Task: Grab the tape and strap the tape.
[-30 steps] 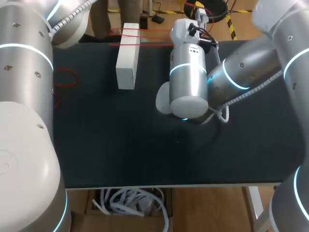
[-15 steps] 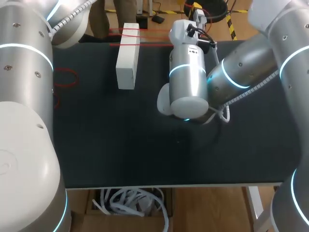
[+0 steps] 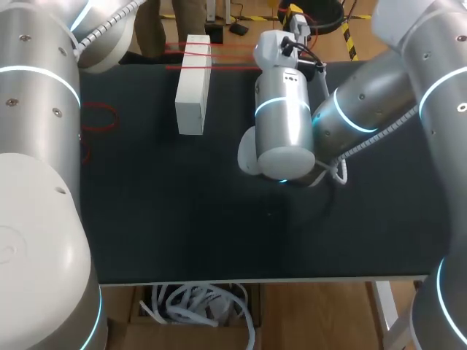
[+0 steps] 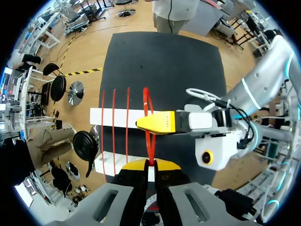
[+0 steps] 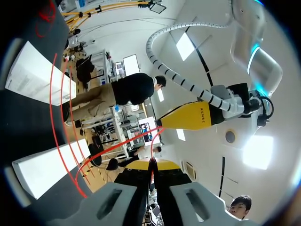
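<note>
A white box point(image 3: 193, 84) lies at the table's far edge, with several red bands point(image 3: 188, 49) stretched across its far end and a second white box beside it. In the left wrist view my left gripper point(image 4: 149, 163) is shut on another red band point(image 4: 146, 106), held as a loop above the boxes point(image 4: 117, 115). A yellow finger point(image 4: 160, 122) of my right gripper pinches the same loop from the side. In the right wrist view my right gripper point(image 5: 151, 164) is shut on that band point(image 5: 117, 148), with the left gripper's yellow finger point(image 5: 188, 116) just ahead. My right arm point(image 3: 284, 109) reaches past the middle.
Loose red bands point(image 3: 98, 117) lie on the black table point(image 3: 219, 219) at its left side, beside my left arm point(image 3: 36, 146). The right arm's thick links hang over the table's middle right.
The right arm's upper links have edged slightly left. The first box, the bands and both grips look unchanged.
</note>
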You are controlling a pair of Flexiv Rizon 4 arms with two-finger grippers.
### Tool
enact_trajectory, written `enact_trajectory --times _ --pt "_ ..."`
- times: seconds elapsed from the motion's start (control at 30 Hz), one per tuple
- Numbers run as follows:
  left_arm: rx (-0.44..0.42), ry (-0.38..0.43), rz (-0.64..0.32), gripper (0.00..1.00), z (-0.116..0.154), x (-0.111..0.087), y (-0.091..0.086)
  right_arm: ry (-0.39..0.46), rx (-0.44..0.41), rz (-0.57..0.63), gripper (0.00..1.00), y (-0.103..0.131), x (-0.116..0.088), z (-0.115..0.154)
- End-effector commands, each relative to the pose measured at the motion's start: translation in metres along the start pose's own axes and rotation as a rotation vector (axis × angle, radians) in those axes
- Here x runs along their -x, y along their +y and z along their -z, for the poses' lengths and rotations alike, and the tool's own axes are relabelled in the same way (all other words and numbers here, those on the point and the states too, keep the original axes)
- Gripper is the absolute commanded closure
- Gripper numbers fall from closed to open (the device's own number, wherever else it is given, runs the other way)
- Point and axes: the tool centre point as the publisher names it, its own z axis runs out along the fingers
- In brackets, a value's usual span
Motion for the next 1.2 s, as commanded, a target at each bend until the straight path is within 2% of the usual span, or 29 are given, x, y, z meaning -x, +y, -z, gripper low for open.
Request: enact_trajectory --times 0.03,0.67,1.2 --pt "0.006 0.005 -0.001 1.00 0.002 0.002 -0.002 0.007 0.000 0.001 1.00 0.003 0.003 0.002" --pt "0.006 0.005 -0.001 1.00 0.002 0.002 -0.002 -0.036 -0.007 -0.009 1.00 -0.003 0.013 0.003" --pt "0.006 0.005 -0.001 1.00 0.002 0.002 -0.002 -0.057 0.009 -0.028 1.00 0.006 0.016 -0.001"
